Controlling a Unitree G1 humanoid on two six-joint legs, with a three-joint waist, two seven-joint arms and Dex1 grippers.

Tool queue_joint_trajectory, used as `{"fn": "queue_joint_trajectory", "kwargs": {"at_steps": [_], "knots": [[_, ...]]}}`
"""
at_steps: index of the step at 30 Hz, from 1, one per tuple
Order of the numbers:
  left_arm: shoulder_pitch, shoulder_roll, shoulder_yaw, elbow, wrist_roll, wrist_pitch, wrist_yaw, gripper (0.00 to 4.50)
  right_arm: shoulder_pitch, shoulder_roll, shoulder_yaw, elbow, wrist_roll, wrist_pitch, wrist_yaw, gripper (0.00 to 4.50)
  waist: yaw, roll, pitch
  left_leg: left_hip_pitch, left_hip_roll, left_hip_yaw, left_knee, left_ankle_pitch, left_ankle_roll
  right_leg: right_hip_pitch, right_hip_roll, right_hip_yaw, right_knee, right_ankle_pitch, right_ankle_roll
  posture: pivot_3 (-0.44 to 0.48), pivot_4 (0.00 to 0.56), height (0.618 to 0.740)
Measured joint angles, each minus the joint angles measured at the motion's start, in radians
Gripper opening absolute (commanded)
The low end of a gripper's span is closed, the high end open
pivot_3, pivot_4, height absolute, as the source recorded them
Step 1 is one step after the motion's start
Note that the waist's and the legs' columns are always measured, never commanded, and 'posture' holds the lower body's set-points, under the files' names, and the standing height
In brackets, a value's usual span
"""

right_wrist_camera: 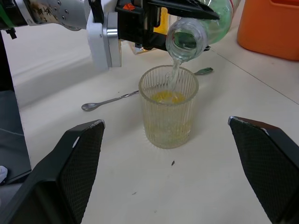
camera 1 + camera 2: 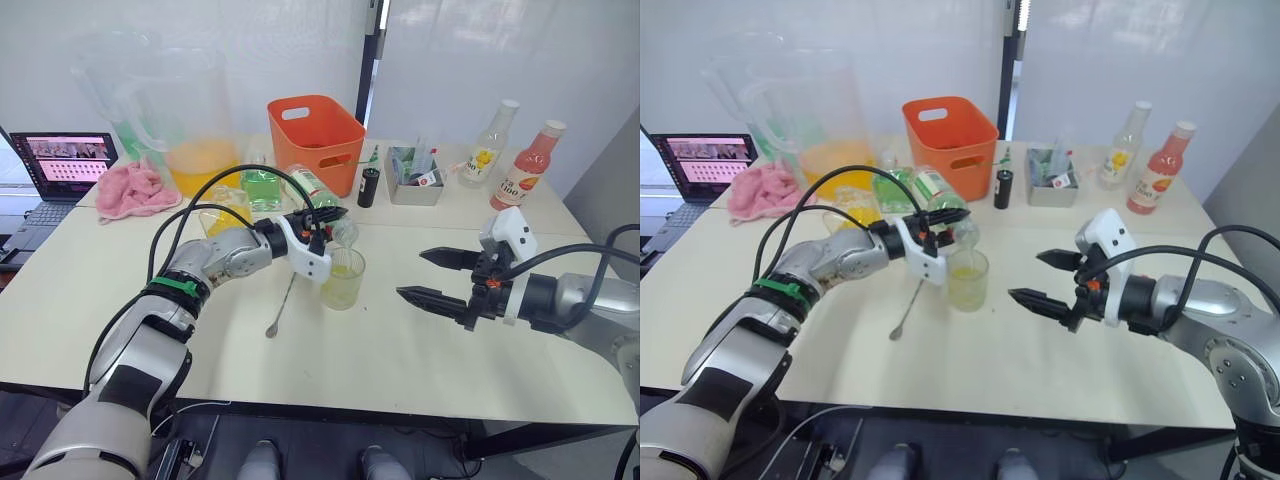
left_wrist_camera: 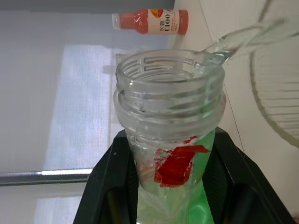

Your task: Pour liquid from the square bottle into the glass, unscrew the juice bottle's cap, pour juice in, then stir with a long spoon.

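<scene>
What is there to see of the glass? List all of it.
The glass is a small clear tumbler with ribbed, straight sides, standing upright on the pale table in front of the left claw. It holds a shallow pool of yellowish liquid, and a thin stream is falling into it from the uncapped juice bottle tipped just above its rim. The long spoon lies on the table beside it. Nothing grips the glass; the open right claw is apart from it.
</scene>
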Motion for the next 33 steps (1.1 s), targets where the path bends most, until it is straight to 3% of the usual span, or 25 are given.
{"fn": "queue_joint_trajectory", "kwargs": {"at_steps": [6,12,18,24,26,33], "knots": [[0.046,-0.024,0.07,-0.03,-0.208,0.081,-0.189,1.36,-0.023,-0.001,0.008,0.01,-0.004,0.0,0.014,4.48,-0.009,0.0,0.0,0.001,0.0,0.0,0.0,0.0,0.0,0.0,0.0,0.0,0.001,0.001,-0.001,0.0,0.15,0.74],[0.1,-0.023,0.133,-0.126,-0.328,0.21,-0.3,1.36,-0.065,-0.001,0.037,0.041,-0.013,-0.001,0.036,4.48,-0.008,0.0,0.0,0.0,0.0,-0.001,0.001,0.0,0.0,0.0,0.0,0.0,0.001,0.001,-0.002,0.0,0.15,0.74],[0.165,-0.066,0.287,-0.388,-0.633,0.632,-0.486,1.36,-0.128,0.001,0.074,0.099,-0.036,-0.026,0.1,4.48,-0.01,0.0,0.0,0.0,0.0,-0.001,0.001,0.0,0.0,0.0,0.0,0.0,0.002,0.001,-0.002,0.0,0.15,0.74],[0.223,-0.066,0.447,-0.72,-0.892,1.083,-0.512,1.36,-0.236,0.002,0.116,0.222,-0.078,-0.083,0.22,4.48,-0.028,0.0,0.0,0.001,0.0,-0.002,0.002,0.0,0.0,0.0,0.0,0.0,0.002,0.001,-0.001,0.0,0.15,0.74],[0.257,-0.037,0.503,-0.866,-0.995,1.254,-0.51,1.36,-0.287,0.002,0.152,0.286,-0.11,-0.121,0.29,4.48,-0.037,0.0,0.0,0.002,0.0,-0.002,0.001,0.0,0.0,0.001,0.001,0.0,0.002,0.0,0.0,0.0,0.15,0.74],[0.421,0.081,0.627,-1.163,-1.18,1.569,-0.497,1.36,-0.399,0.027,0.242,0.446,-0.198,-0.202,0.449,4.48,-0.046,0.0,0.0,0.005,0.001,-0.002,0.0,0.0,0.0,0.003,0.001,0.0,0.002,-0.002,0.002,0.0,0.15,0.74]]}}
